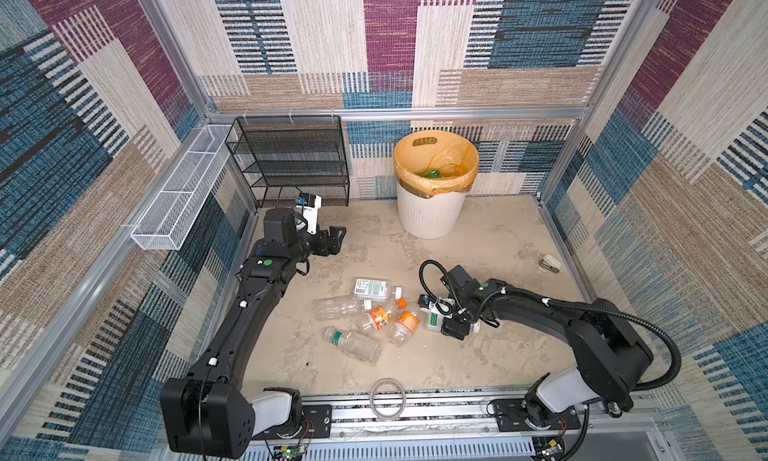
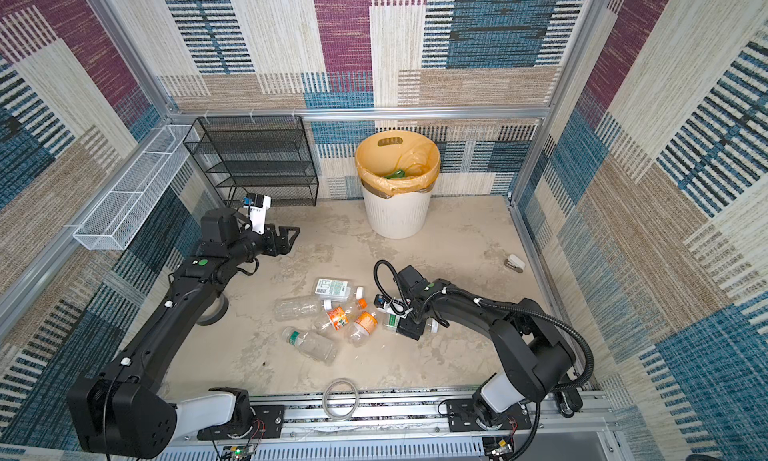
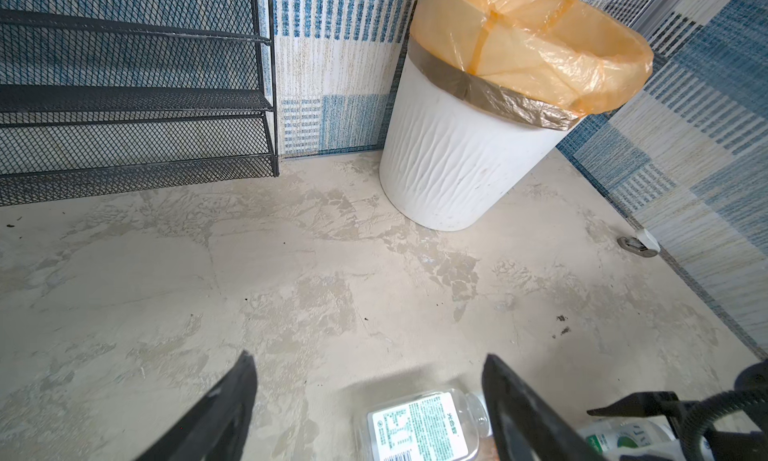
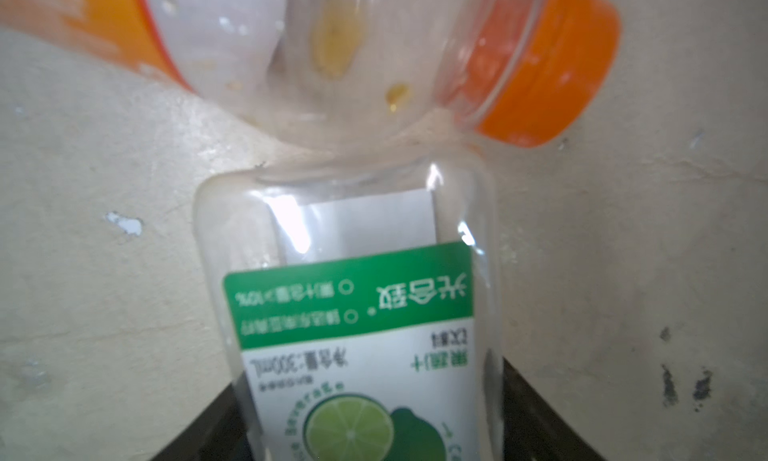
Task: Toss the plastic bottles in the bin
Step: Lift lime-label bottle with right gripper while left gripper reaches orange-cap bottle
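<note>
The bin (image 1: 432,218) (image 2: 395,220) (image 3: 457,168) is a white ribbed bucket with an orange bag, standing at the back wall; a green bottle (image 1: 432,173) lies inside. Several plastic bottles lie mid-floor: a flat one with a white-green label (image 1: 372,288) (image 3: 419,425), a clear one (image 1: 338,307), two orange-labelled ones (image 1: 380,317) (image 1: 405,324) and a green-capped one (image 1: 353,344). My right gripper (image 1: 454,329) (image 2: 409,328) (image 4: 372,380) is shut on a lime-labelled bottle (image 1: 434,319) (image 4: 353,313) lying on the floor. My left gripper (image 1: 334,241) (image 3: 370,357) hangs open and empty, left of the bin.
A black mesh rack (image 1: 291,160) and a white wire basket (image 1: 178,197) line the back left. A clear ring (image 1: 387,398) lies at the front edge, a grey tape roll (image 2: 216,309) under the left arm, and a small white-grey object (image 1: 550,263) by the right wall.
</note>
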Robot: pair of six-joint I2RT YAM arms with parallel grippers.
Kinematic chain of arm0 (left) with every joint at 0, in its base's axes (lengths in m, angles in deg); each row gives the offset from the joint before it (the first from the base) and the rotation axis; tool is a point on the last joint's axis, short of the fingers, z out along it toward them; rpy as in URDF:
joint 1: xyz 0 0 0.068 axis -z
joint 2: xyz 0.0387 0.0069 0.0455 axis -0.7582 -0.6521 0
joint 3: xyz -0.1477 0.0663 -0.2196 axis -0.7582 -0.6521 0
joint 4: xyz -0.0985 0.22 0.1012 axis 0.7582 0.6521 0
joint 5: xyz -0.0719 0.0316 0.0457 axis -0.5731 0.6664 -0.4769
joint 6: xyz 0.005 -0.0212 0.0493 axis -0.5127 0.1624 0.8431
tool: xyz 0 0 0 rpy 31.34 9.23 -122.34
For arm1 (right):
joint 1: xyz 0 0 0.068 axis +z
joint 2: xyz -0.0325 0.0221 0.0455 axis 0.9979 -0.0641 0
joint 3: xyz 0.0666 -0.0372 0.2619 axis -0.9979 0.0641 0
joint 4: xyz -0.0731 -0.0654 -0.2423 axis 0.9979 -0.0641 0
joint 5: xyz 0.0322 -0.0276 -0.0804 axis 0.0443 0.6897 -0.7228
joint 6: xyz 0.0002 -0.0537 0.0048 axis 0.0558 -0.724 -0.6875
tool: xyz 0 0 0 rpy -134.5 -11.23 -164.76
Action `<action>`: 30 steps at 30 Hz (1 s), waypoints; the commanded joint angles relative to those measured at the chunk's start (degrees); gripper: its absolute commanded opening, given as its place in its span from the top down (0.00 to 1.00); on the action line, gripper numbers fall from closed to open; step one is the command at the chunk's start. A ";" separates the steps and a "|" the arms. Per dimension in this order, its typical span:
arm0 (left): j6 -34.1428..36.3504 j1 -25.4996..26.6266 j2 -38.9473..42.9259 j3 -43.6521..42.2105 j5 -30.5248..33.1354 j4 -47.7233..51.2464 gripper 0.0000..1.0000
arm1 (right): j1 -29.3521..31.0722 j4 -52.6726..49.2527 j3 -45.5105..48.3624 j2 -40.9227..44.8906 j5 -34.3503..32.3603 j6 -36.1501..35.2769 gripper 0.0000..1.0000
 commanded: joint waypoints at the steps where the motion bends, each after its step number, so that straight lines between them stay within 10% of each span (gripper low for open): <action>1: -1.29 -0.06 -0.22 -0.24 -1.01 -1.44 0.15 | 0.00 0.84 0.88 1.34 0.39 1.55 0.31; 15: -1.64 -0.02 -1.28 -0.33 -1.91 -1.55 0.16 | 0.03 3.21 5.48 11.15 -5.40 8.95 0.43; 30: -0.44 0.48 -1.25 0.01 -1.55 -0.57 0.17 | -3.90 32.18 7.44 27.36 -17.11 22.98 0.41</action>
